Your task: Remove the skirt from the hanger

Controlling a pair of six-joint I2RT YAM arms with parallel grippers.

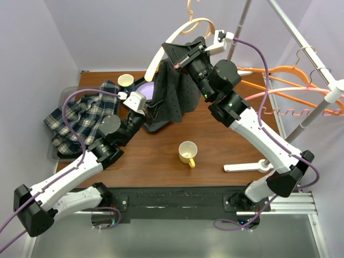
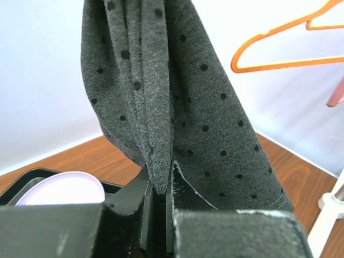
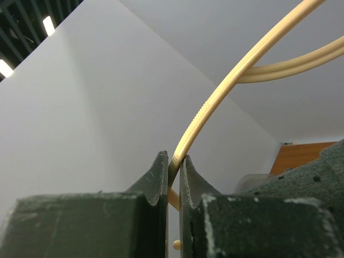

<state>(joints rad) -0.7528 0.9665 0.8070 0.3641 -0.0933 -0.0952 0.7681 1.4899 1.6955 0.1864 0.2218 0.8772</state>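
Observation:
A dark grey skirt (image 1: 174, 88) with black dots hangs from a cream hanger (image 1: 171, 38) held in the air at the back of the table. My right gripper (image 1: 181, 63) is shut on the hanger's thin cream arm (image 3: 215, 102), which runs up out of its jaws. My left gripper (image 1: 152, 112) is shut on the skirt's lower edge, and the fabric (image 2: 161, 97) rises straight out of its closed jaws. The skirt's lower part drapes toward the table.
A plaid garment (image 1: 83, 121) lies in a tray at the left. A yellow mug (image 1: 187, 153) stands mid-table; a cup (image 1: 126, 81) and a purple plate (image 1: 146, 88) sit at the back. Orange and pink hangers (image 1: 290, 91) hang on a rack (image 1: 301, 40) at right.

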